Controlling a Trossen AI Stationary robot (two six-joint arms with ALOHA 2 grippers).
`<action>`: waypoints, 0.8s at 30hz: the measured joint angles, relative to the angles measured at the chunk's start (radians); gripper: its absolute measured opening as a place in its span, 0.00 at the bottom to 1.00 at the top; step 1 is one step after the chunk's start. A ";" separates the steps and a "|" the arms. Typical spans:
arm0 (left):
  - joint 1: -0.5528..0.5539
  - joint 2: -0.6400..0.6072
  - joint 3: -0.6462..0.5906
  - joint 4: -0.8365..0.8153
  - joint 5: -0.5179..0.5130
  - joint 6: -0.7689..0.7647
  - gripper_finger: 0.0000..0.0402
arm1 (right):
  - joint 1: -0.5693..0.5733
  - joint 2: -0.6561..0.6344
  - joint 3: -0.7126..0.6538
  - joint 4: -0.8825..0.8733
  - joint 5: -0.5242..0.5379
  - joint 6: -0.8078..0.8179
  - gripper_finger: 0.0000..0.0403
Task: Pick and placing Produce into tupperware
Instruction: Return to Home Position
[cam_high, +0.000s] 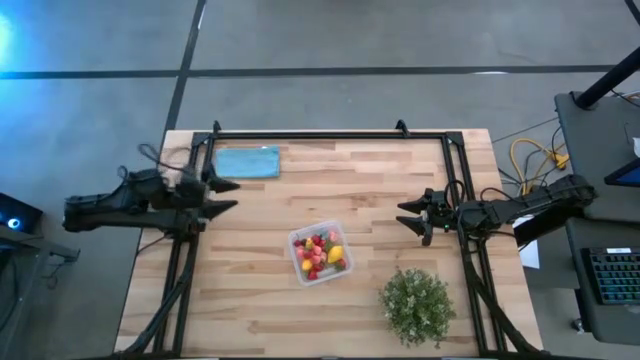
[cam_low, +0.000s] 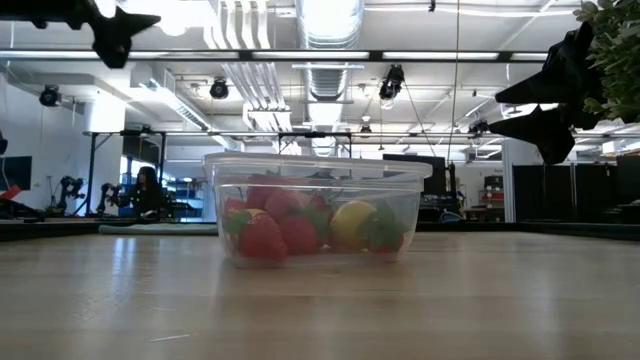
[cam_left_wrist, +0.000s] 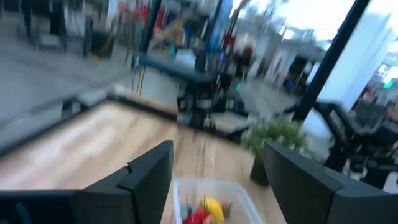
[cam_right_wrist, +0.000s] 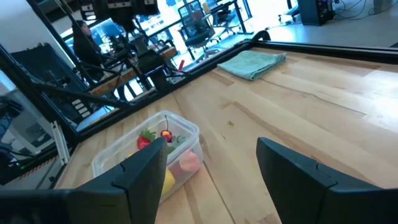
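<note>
While produce (cam_high: 320, 253) sits in the tupperware (cam_high: 297, 242) on the desk (cam_high: 380, 180), left jaws and right jaws hang wide, empty.

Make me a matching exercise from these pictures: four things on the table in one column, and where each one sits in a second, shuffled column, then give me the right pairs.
Column one:
1. small clear plastic tupperware box
2. flat teal cloth
3. green leafy bush
4. red, pink and yellow toy produce pieces

Column two:
A. right side of the wooden table
B. inside the clear box
C. left side of the table
D. about the middle of the table

Pairs: 1-D, 2-C, 3-A, 4-B.
</note>
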 joint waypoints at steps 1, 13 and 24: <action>0.000 -0.023 -0.005 -0.001 -0.004 0.013 0.58 | 0.000 0.000 0.000 0.000 0.000 0.000 0.60; 0.000 -0.265 -0.073 -0.116 -0.059 0.052 0.58 | 0.000 0.000 0.000 0.000 0.000 0.000 0.60; 0.000 -0.241 -0.144 -0.175 -0.090 0.048 0.58 | 0.000 0.000 0.000 0.000 0.000 0.000 0.60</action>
